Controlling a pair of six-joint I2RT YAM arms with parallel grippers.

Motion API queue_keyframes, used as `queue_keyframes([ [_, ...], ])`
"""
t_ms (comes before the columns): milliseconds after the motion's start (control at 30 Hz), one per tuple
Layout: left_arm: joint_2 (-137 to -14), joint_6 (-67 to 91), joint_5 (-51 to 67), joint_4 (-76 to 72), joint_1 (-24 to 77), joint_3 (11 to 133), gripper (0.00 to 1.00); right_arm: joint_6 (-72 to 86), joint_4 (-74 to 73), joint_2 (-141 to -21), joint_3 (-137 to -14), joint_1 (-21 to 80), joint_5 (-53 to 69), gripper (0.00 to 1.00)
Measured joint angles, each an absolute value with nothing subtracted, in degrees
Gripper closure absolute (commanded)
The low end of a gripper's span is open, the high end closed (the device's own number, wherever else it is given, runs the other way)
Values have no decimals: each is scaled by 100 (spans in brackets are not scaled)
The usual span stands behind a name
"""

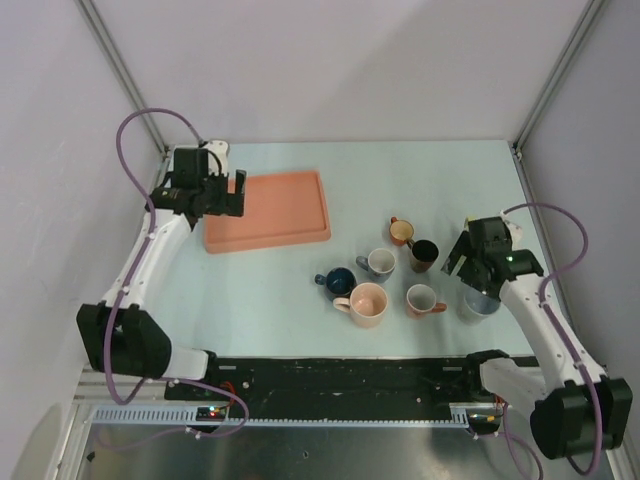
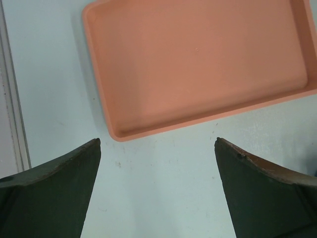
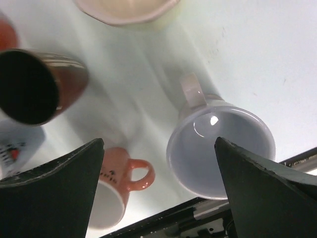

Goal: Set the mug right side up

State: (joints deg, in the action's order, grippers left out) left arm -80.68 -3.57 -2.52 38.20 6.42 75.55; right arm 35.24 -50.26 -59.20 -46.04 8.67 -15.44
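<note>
Pale glazed ceramic mug (image 3: 220, 148) sits mouth-up, likely stiff, slippery, breakable; pinch its rim, clear of the 11 o'clock handle. Right fingers (image 3: 262, 193) spread wide, empty.

The pale mug (image 3: 218, 148) looks like glossy glazed ceramic. The orange tray (image 2: 198, 64) seems matt, smooth plastic. The table (image 2: 163, 188) is smooth.

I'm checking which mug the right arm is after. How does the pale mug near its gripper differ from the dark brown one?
The pale mug is whitish-lavender inside and out; the dark brown mug has a black interior. The pale mug sits just under the right gripper, the brown one off to its side. Both have their mouths facing up.
</note>
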Motion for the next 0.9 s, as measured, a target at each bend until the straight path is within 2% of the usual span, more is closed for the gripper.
queue_keyframes([
  [333,-6593,482,-73,3188,97,6799,0,2504,-4309,-4580,-4923,993,-1549,1],
  [467,-5557,440,-145,2810,-152,5885,0,2213,-3629,-4353,-4547,1164,-1785,1],
  [700,-3050,150,-257,2252,-152,3715,0,2115,-2956,-3817,-3503,1509,-2202,1],
  [900,-2502,425,-670,1835,-152,2574,0,2126,-2554,-3131,-2740,1708,-2462,1],
])
